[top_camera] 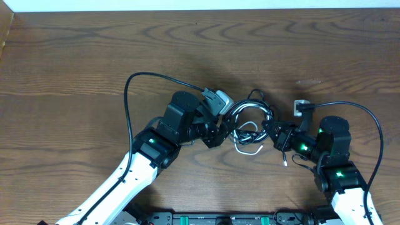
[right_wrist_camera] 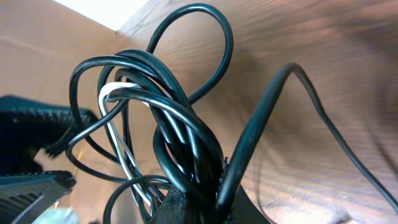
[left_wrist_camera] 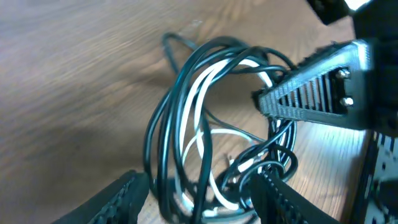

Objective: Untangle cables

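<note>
My right gripper (right_wrist_camera: 189, 208) is clamped on black strands of the cables (top_camera: 249, 105), bunched mid-table (top_camera: 75, 62) between both arms. My left gripper (left_wrist_camera: 196, 190) stands open astride them. Pulling now might, I think, cinch the white cord (right_wrist_camera: 106, 99) tighter.

We extend left arm (top_camera: 144, 156) from our left, wrist bent inward; left gripper (top_camera: 217, 130) fingers stand wide apart. We extend right arm (top_camera: 334, 169) from our right; right gripper (top_camera: 279, 134) pinches cables (top_camera: 250, 122) tight. Our 2 grippers face each other, near.
</note>
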